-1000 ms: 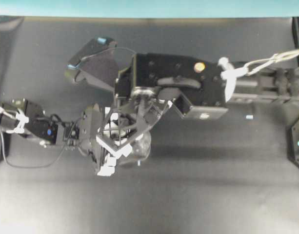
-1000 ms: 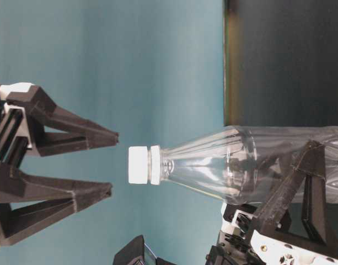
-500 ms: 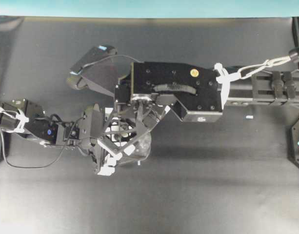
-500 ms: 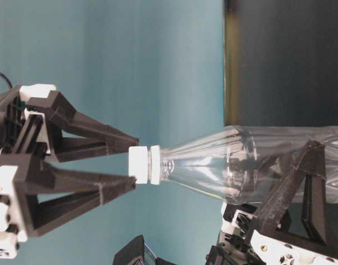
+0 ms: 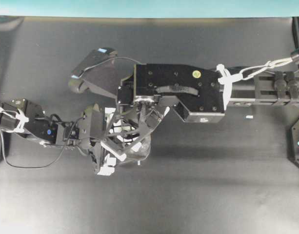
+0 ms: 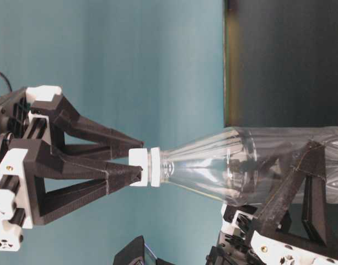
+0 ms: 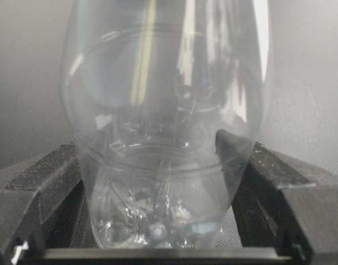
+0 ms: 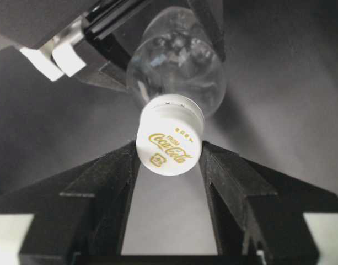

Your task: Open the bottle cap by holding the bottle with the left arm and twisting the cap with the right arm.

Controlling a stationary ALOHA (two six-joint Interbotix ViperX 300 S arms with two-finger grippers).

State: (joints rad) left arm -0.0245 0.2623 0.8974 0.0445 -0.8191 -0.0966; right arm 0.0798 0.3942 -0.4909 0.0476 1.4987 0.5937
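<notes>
The clear bottle (image 6: 240,165) stands on the black table, its lower body clamped between my left gripper's black fingers (image 7: 44,176). That left gripper (image 7: 160,160) is shut on the bottle (image 7: 169,110). From overhead the left gripper (image 5: 108,146) sits beside the bottle (image 5: 142,146) under the right arm. My right gripper (image 8: 169,157) comes down from above. Its two lattice fingers press on opposite sides of the white bottle cap (image 8: 170,142). Side-on, the fingertips of the right gripper (image 6: 140,161) meet the cap (image 6: 137,157) from both sides.
A small white scrap (image 5: 249,117) lies on the black table (image 5: 198,195) to the right. A black fixture (image 5: 298,141) stands at the right edge. A teal wall (image 5: 149,7) runs along the far side.
The right gripper has come down over the cap and closed from wide open until both fingertips touch it. The left gripper and the bottle have not moved.
</notes>
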